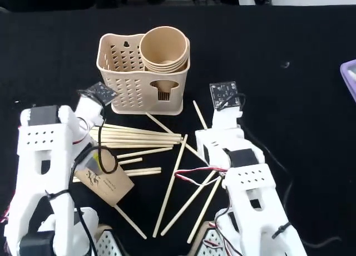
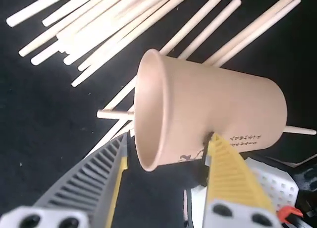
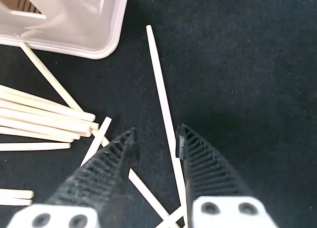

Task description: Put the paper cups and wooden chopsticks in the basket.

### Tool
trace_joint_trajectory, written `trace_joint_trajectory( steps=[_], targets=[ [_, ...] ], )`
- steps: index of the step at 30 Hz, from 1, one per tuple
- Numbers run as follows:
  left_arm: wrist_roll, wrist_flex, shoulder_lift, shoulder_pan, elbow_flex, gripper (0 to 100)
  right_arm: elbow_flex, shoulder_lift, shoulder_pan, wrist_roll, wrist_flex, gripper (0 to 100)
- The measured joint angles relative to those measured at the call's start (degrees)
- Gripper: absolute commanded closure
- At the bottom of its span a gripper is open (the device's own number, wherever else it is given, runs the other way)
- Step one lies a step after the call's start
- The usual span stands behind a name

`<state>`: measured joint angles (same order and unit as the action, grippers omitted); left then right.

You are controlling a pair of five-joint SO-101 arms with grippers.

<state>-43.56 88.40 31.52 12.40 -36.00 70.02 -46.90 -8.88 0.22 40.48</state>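
- Left gripper (image 2: 168, 139): I see the jaws spread wide, astride a cup (image 2: 213, 104) lying on its side. One finger (image 2: 223, 163) touches its wall, and the other sits just beside the rim.
- The cup lies across loose chopsticks (image 2: 99, 20) that fan out beyond my fingertips.
- Right gripper (image 3: 156, 136): jaws apart, gripping nothing. One chopstick (image 3: 158, 79) runs between the tips, flat on the table (image 3: 247, 64).
- The basket (image 3: 74, 34) is ahead of it, off to one side, with stacked cups (image 1: 164, 47) already inside.

White arms (image 1: 39, 150), black cables (image 1: 100, 134), dark ribbed right hand (image 3: 156, 134).
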Motion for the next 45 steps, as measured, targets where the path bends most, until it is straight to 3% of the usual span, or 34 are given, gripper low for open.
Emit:
trace_joint_trajectory(
  steps=[7, 15, 21, 23, 35, 45],
  targets=[
    [-0.3, -1.3, 0.8, -5.7, -3.1, 74, 0.0, 0.0, 0.0, 0.0, 0.0, 86.9],
    [-0.4, 8.5, 0.0, -13.7, -0.9, 75, 0.0, 0.0, 0.0, 0.0, 0.0, 86.9],
    [1.3, 11.7, 0.0, -15.0, 3.8, 98, 0.0, 0.0, 0.0, 0.0, 0.0, 86.9],
    [1.8, 11.7, 0.0, -15.3, 4.0, 95, 0.0, 0.0, 0.0, 0.0, 0.0, 86.9],
    [7.1, 12.3, 0.0, -15.4, 4.7, 97, 0.0, 0.0, 1.8, 0.0, -1.8, 86.9],
    [18.6, 11.9, 0.0, -15.3, 8.4, 97, 0.0, 0.0, 4.0, -0.4, -2.5, 86.9]
  ],
)
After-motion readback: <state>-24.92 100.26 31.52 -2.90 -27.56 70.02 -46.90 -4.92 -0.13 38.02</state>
